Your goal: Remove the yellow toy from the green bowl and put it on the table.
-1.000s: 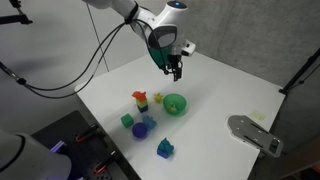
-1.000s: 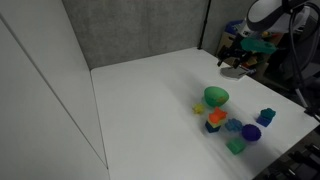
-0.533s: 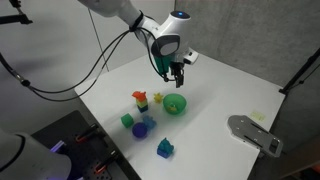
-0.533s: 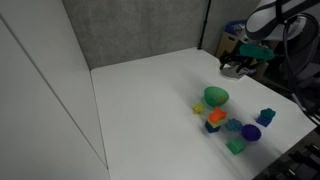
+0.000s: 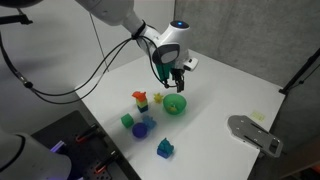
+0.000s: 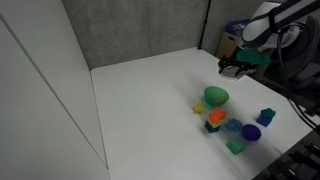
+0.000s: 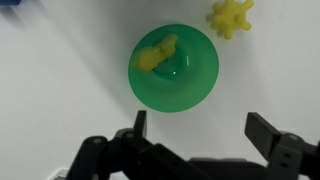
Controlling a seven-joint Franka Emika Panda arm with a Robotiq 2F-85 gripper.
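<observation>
The green bowl sits on the white table, and also shows in both exterior views. The pale yellow toy lies inside the bowl, against its left inner wall. My gripper is open and empty, its fingertips well above the height of the bowl. In both exterior views the gripper hangs above the table, not yet over the bowl. The toy is visible in the first exterior view.
A brighter yellow spiky piece lies on the table just outside the bowl. A red-topped orange block, a green block, a purple piece and a blue-green piece stand nearby. A grey device lies at the table's edge.
My gripper has moved down and closer to the green bowl over the last second. Its jaws stay open. The bowl and blocks have not moved.
</observation>
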